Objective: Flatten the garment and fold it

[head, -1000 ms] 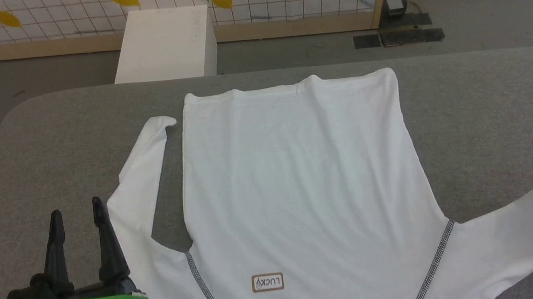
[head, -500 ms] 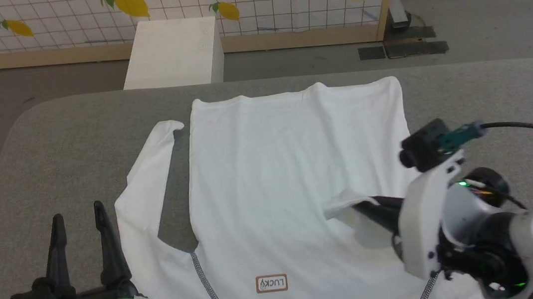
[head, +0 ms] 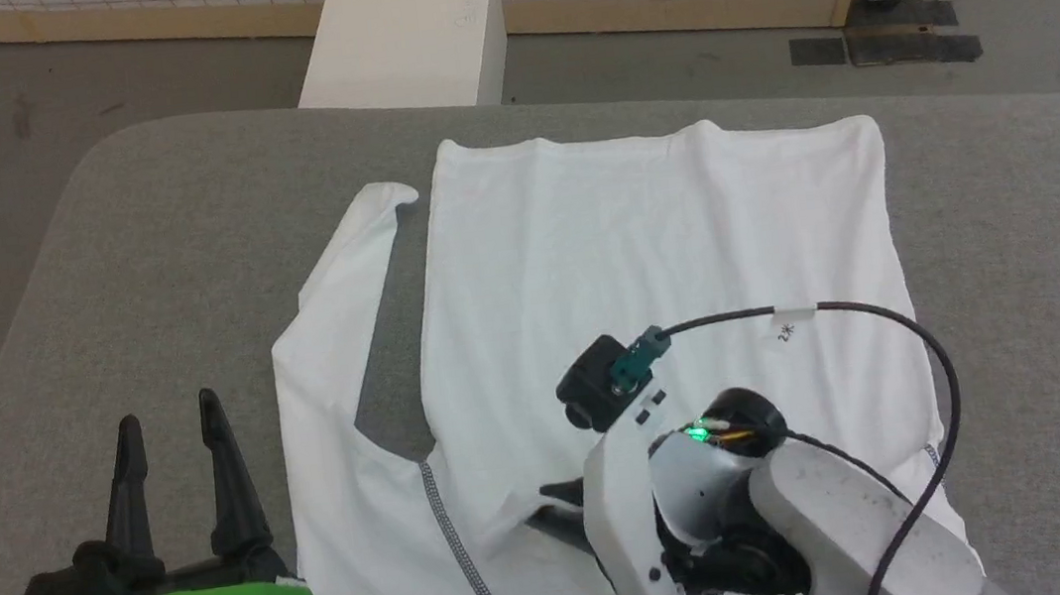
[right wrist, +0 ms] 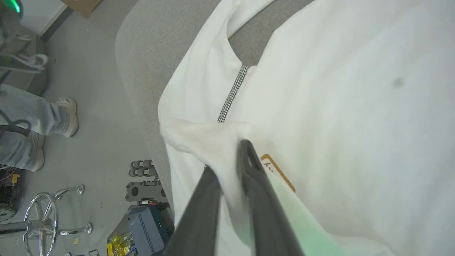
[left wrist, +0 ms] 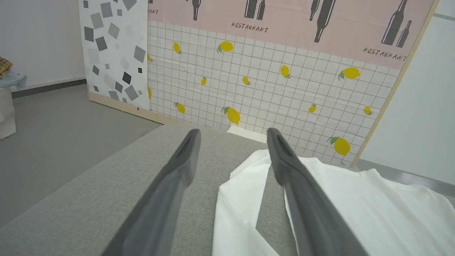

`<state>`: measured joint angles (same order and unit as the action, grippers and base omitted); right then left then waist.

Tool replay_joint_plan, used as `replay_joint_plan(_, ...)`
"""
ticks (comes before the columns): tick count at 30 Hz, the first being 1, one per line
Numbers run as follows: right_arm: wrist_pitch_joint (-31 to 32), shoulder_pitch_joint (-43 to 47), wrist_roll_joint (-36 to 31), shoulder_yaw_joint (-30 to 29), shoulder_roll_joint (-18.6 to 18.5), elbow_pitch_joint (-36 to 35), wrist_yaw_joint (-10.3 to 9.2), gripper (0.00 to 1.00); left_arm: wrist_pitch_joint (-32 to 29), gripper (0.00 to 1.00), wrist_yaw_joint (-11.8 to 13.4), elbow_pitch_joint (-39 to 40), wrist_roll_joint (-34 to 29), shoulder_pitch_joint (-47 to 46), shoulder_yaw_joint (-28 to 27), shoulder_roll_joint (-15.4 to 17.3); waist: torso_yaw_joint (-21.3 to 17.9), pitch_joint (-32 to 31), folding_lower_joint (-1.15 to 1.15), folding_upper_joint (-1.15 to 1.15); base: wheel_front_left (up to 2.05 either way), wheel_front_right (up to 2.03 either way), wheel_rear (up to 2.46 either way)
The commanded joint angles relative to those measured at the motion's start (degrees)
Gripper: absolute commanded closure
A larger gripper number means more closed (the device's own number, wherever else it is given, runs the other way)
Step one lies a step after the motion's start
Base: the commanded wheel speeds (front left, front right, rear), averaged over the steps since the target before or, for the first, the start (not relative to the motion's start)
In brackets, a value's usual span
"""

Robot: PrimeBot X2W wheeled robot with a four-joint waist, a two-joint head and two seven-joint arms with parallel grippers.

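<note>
The garment (head: 663, 242), a white long-sleeved shirt, lies flat on the grey table (head: 137, 262) with its hem at the far side. Its left sleeve (head: 331, 300) lies stretched out beside the body. My right gripper (head: 539, 508) sits low over the chest, next to the grey-stitched shoulder seam (head: 452, 536). In the right wrist view the right gripper (right wrist: 229, 158) is letting go of the bunched cuff (right wrist: 199, 137) of the other sleeve, beside the brown-edged patch (right wrist: 279, 172). My left gripper (head: 167, 411) stands open at the table's near left. Between its spread fingers (left wrist: 233, 131) is nothing.
A white box (head: 405, 32) stands on the floor beyond the table, before a lemon-patterned screen (left wrist: 270, 81). A person's legs (right wrist: 21, 117), a chrome stool (right wrist: 42, 213) and floor equipment (right wrist: 142, 199) lie off the table's near-left side.
The right arm has swung in from the far right, carrying the right sleeve across the body to the chest. The head camera has shifted. The left gripper has stayed put.
</note>
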<state>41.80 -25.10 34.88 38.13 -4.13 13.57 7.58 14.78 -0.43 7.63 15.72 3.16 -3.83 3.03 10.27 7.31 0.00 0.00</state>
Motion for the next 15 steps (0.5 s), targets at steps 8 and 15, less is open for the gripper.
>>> replay_joint_plan(8,-4.42,-2.89,4.92,-4.93,-2.89,-3.98,-0.09,0.00,0.22,0.00,0.45,-0.64,-0.04,-0.74,-0.37,-0.15,-1.15,-0.86,0.00,0.00,0.00,0.00,0.00)
replay_joint_plan(15,-15.50,1.35,2.55,-27.10,-4.49,-11.54,-0.09,0.00,0.22,0.00,0.03,-0.73,-0.88,0.17,-1.29,-0.15,-3.52,-2.54,0.00,0.00,0.00,0.00,0.00)
